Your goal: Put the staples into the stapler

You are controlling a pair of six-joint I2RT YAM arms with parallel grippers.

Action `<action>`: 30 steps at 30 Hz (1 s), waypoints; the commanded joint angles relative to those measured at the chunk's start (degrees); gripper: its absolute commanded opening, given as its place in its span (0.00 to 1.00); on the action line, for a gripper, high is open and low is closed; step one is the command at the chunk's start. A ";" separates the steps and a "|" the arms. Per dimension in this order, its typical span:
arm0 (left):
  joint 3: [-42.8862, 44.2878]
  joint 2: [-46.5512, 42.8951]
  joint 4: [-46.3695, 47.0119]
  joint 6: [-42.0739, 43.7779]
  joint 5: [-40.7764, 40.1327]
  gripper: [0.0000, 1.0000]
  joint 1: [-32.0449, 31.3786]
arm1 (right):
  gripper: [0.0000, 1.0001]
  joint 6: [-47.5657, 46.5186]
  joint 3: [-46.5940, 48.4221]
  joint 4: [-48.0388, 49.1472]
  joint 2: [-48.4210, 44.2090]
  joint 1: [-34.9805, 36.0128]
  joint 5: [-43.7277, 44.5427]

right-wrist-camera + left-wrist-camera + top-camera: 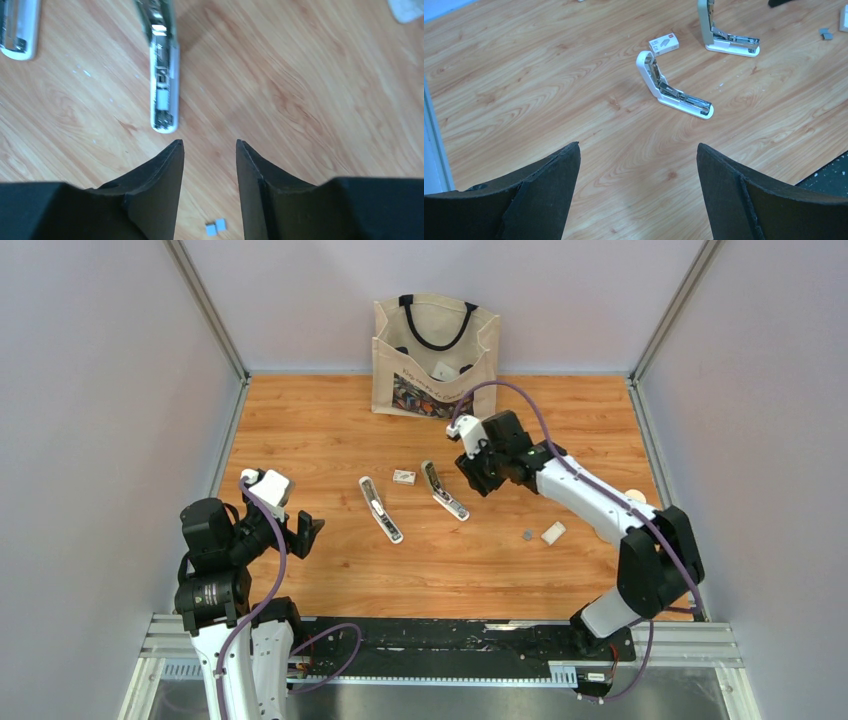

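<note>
Staples [215,227] lie on table [325,100], apart from right tool [207,145].

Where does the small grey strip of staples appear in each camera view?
Top external: staples right of centre, beside a small white block.
Left wrist: staples in the top right corner.
Right wrist: staples at the bottom edge, centre.
Shared landmark: the open stapler nearest them.

Wood bench [330,580]: tote bag [435,355] upper centre; left stapler [381,509], small box [404,477], right stapler [444,491] mid-frame; staples [527,535], white packet [553,532] centre right.
</note>
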 commanded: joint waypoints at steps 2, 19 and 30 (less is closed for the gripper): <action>-0.48 -0.75 1.50 0.00 1.08 0.94 0.57 | 0.47 -10.74 -5.35 -7.48 -5.46 -6.65 -1.94; -0.74 -3.21 1.41 -0.35 2.14 0.95 0.66 | 0.46 -17.18 -20.22 -8.46 -12.59 -14.05 7.02; -1.09 -3.83 1.41 -0.09 1.96 0.95 0.66 | 0.46 -16.74 -17.67 -5.56 -6.09 -12.21 10.45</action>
